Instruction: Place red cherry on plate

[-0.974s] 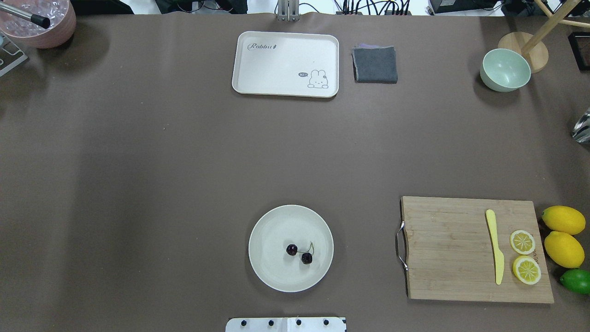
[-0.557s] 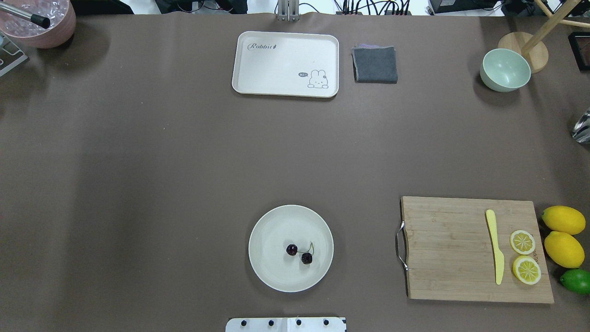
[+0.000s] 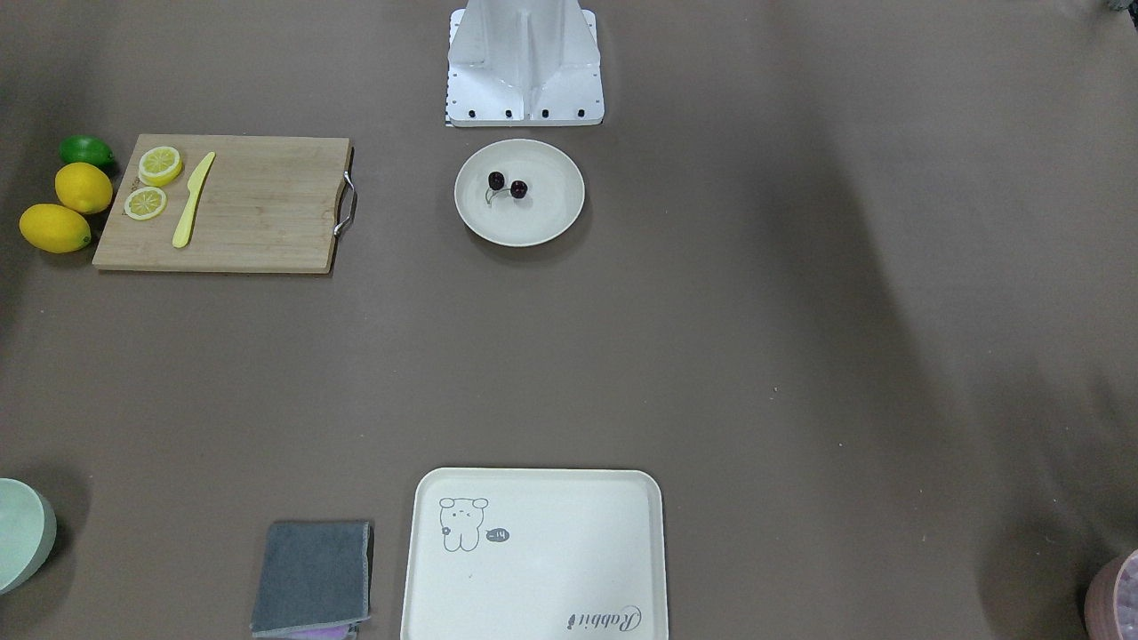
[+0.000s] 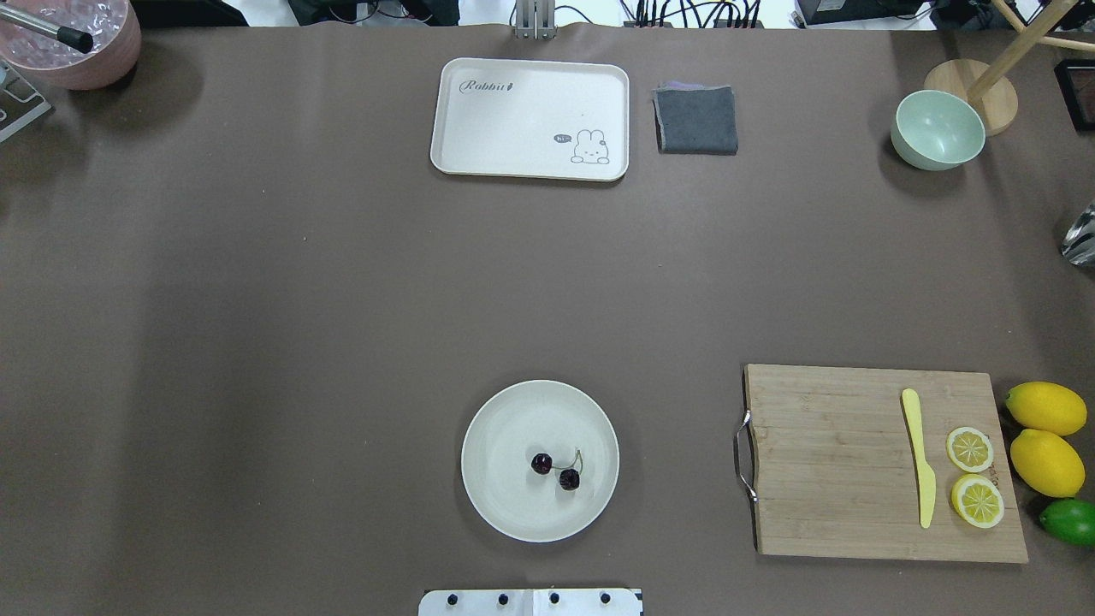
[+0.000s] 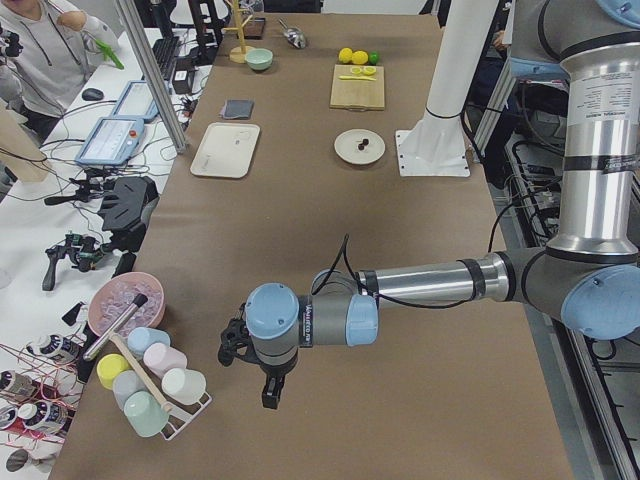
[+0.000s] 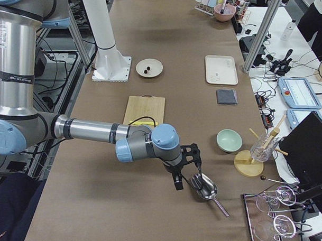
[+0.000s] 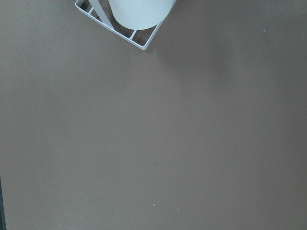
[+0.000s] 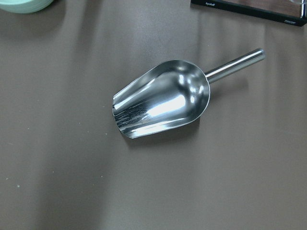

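The red cherry [image 4: 541,463] is a pair of dark maroon cherries joined by thin stems, lying inside the round cream plate [image 4: 513,411] near the robot's base; the front view also shows the cherry [image 3: 518,188] on the plate [image 3: 533,222]. Neither gripper is near it. The left gripper [image 5: 268,388] hangs over bare table at the far left end, beside a cup rack. The right gripper [image 6: 187,172] hovers at the far right end above a steel scoop [image 8: 163,98]. Both show only in the side views, and both are open.
A cream tray [image 4: 530,118] and a folded grey cloth [image 4: 696,119] lie at the far edge, with a green bowl [image 4: 938,129] at the right. The cutting board [image 4: 855,462] carries a yellow knife and lemon slices, with lemons [image 4: 1045,409] and a lime beside it.
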Robot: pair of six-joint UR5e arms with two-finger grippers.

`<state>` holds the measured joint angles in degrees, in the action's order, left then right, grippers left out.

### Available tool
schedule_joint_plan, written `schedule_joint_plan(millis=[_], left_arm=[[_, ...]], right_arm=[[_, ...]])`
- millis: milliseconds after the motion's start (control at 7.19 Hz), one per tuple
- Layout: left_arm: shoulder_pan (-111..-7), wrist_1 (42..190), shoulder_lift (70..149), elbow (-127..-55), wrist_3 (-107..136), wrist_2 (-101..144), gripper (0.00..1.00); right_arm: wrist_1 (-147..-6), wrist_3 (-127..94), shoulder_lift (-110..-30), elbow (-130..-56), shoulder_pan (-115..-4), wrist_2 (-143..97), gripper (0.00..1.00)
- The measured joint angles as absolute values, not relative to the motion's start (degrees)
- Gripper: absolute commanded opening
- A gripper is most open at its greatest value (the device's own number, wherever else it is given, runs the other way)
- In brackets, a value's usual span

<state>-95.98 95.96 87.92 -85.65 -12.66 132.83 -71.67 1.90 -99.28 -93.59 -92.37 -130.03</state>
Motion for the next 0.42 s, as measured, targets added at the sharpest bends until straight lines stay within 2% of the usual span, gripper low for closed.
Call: schedule_joint_plan(millis=[418], left_arm=[[-96.0,96.0,88.1,-85.7,-12.7,132.8,0.98]], right_arm=[[-71.9,-3.9,-99.1,-93.7,-92.4,-131.4,1.00]])
